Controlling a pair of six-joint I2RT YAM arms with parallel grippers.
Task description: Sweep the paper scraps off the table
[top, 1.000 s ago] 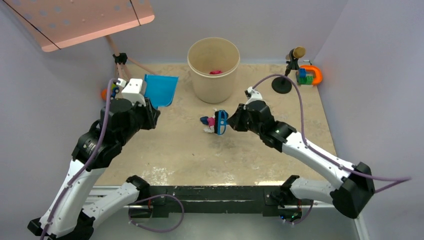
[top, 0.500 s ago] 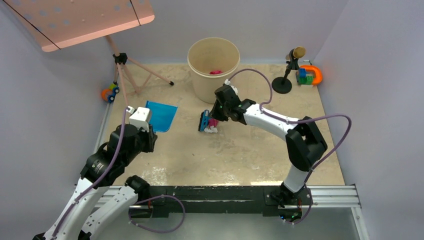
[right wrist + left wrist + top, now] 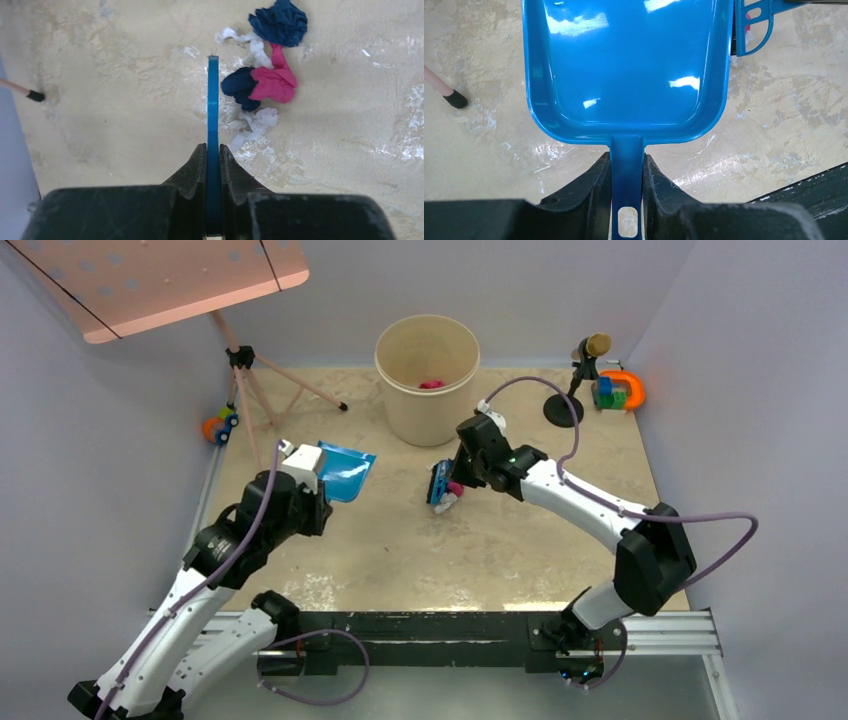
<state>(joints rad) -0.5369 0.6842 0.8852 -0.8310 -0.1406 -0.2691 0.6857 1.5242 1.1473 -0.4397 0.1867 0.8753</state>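
Note:
My left gripper (image 3: 626, 170) is shut on the handle of a blue dustpan (image 3: 624, 65), which is held low over the beige table (image 3: 400, 550), left of centre (image 3: 345, 470). My right gripper (image 3: 213, 150) is shut on a small blue hand brush (image 3: 213, 105), seen edge-on. In the top view the brush (image 3: 440, 483) stands in front of the bucket. A cluster of paper scraps lies just right of the brush in the right wrist view: pink (image 3: 275, 82), dark blue (image 3: 280, 22) and white (image 3: 257, 122). In the top view they (image 3: 452, 500) are mostly hidden by the brush.
A beige bucket (image 3: 427, 375) with a pink scrap inside stands at the back centre. A tripod (image 3: 262, 390) carrying a pink board is at the back left, toys (image 3: 220, 425) beside it. A black stand (image 3: 570, 390) and more toys (image 3: 618, 390) are at the back right. A black rail (image 3: 430, 625) runs along the near edge.
My right arm has swept the scraps to the right with the brush. My left arm has lowered the dustpan.

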